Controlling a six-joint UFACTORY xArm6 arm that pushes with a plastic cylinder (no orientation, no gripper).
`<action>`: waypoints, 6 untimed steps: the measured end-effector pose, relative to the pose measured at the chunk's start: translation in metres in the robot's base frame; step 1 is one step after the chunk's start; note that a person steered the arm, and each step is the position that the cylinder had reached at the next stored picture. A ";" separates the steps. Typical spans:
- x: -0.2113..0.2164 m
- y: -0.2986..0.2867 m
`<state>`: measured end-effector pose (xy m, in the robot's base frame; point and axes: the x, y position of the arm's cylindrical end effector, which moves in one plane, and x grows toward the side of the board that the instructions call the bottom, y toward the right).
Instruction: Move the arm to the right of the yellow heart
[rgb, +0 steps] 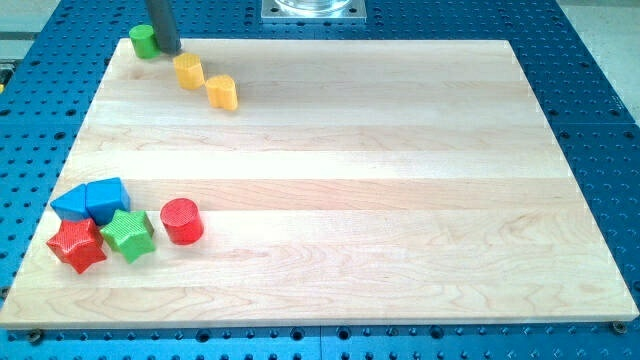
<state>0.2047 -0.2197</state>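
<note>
Two yellow blocks lie near the board's top left. One is closer to the rod, and the other is lower and to its right. Their shapes are too small to tell apart for certain; the lower right one looks more like the heart. My tip rests on the board at the top left corner. It is just right of a green block and up-left of the nearer yellow block, with a small gap to it.
A cluster sits at the lower left: two blue blocks, a red star, a green star and a red cylinder. The wooden board lies on a blue perforated table.
</note>
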 end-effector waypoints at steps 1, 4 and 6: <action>0.010 0.059; 0.092 0.175; 0.103 0.175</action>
